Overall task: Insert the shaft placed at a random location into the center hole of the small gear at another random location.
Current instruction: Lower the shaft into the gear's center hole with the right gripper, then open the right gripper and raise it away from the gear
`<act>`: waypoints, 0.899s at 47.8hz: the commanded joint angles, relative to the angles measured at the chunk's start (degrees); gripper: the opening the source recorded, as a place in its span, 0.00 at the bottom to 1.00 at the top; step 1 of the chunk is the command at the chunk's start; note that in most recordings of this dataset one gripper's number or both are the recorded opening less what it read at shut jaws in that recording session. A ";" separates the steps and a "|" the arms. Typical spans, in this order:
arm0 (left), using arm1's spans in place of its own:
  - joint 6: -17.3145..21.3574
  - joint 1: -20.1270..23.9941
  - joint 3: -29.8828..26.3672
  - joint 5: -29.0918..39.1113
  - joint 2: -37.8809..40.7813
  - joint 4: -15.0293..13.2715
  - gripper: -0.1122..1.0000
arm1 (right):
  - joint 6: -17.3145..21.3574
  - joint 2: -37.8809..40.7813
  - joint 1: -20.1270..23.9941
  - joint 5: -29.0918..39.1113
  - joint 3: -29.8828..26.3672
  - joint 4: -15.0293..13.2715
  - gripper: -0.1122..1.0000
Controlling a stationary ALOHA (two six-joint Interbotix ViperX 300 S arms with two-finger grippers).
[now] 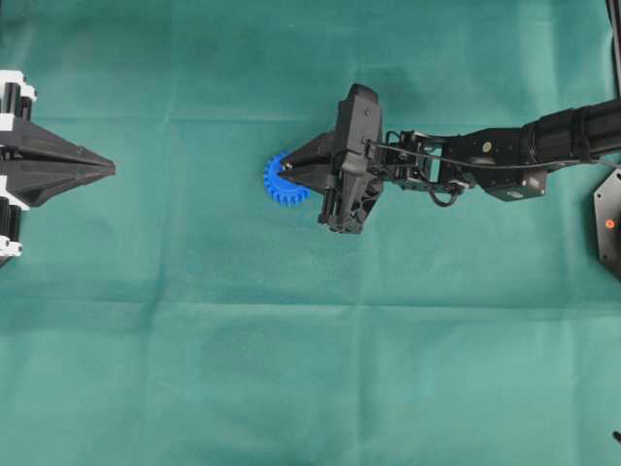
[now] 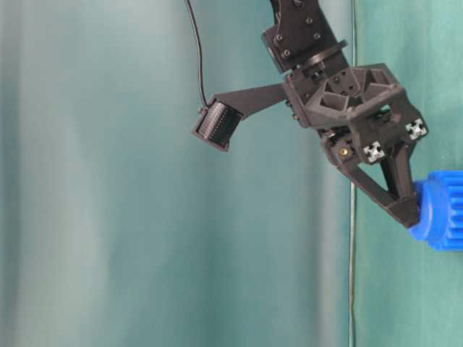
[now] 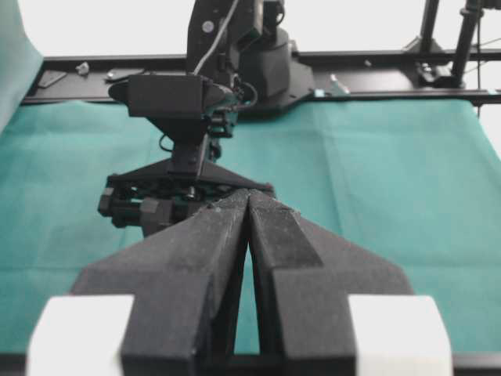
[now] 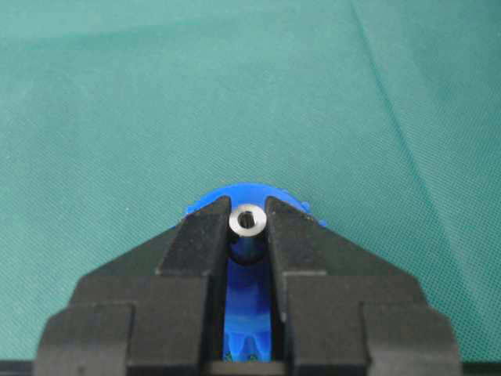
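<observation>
Green cloth (image 1: 291, 369) covers the whole table. My right gripper (image 4: 247, 227) pinches the shaft (image 4: 247, 220) between its fingertips; the shiny round end faces the wrist camera, so its long axis runs down toward the gear (image 1: 284, 184) beneath. That blue gear lies flat near the table's middle, mostly hidden under my fingers (image 4: 196, 251); only its rim and some teeth show. The center hole is covered, and I cannot tell whether the shaft's lower end has entered it. My left gripper (image 1: 109, 169) rests at the left edge, clenched on nothing.
</observation>
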 commanded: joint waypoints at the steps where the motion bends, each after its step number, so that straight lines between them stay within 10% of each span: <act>1: 0.00 0.09 -1.05 -0.35 0.26 0.09 0.10 | 0.79 -0.79 0.18 -0.62 -0.62 0.09 0.22; 30: 0.00 0.18 -1.05 -0.35 0.26 0.09 0.10 | 0.79 -0.79 0.09 0.44 -0.79 0.09 0.24; 43: 0.00 0.18 -1.05 -0.35 0.35 0.09 0.10 | 0.70 -0.97 0.35 0.70 -0.97 0.09 0.88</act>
